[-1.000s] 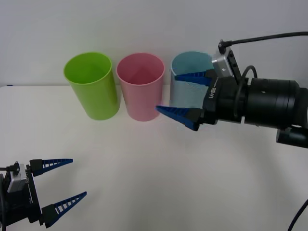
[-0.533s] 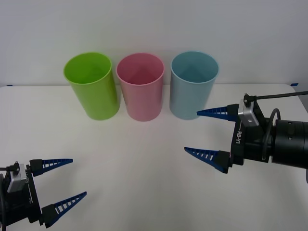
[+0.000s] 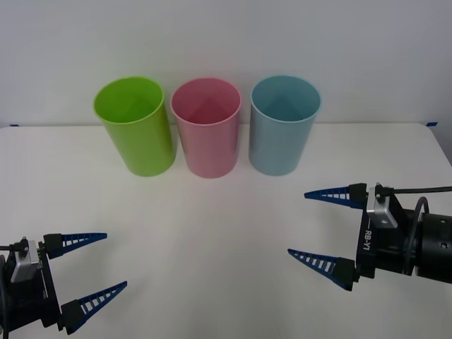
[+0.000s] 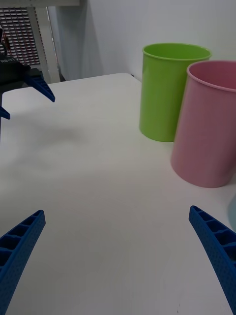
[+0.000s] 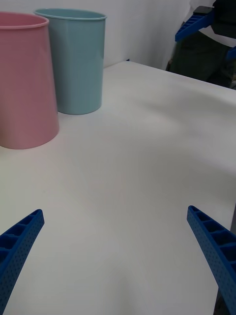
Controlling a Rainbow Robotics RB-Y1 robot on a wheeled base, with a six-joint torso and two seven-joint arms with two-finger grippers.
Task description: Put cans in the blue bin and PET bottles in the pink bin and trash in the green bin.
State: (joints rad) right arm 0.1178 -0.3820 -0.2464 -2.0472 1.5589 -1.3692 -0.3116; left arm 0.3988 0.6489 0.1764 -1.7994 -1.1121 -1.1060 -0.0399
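Observation:
Three bins stand in a row at the back of the table: the green bin (image 3: 134, 127) on the left, the pink bin (image 3: 206, 131) in the middle, the blue bin (image 3: 282, 127) on the right. My right gripper (image 3: 297, 223) hovers open and holds nothing, in front of and to the right of the blue bin. My left gripper (image 3: 116, 260) is open at the near left corner, holding nothing. The right wrist view looks past its gripper (image 4: 116, 211) to the green bin (image 4: 169, 93) and pink bin (image 4: 209, 128). Cans, PET bottles and trash are out of view.
The white table (image 3: 212, 226) runs up to a white wall behind the bins. In the left wrist view the pink bin (image 5: 24, 83) and blue bin (image 5: 78, 64) stand beyond my open left gripper (image 5: 114, 210), with a right finger (image 5: 194, 24) farther off.
My right gripper has pulled back from the blue bin's rim, moving down and toward the near right of the table, open throughout. The left arm has not moved.

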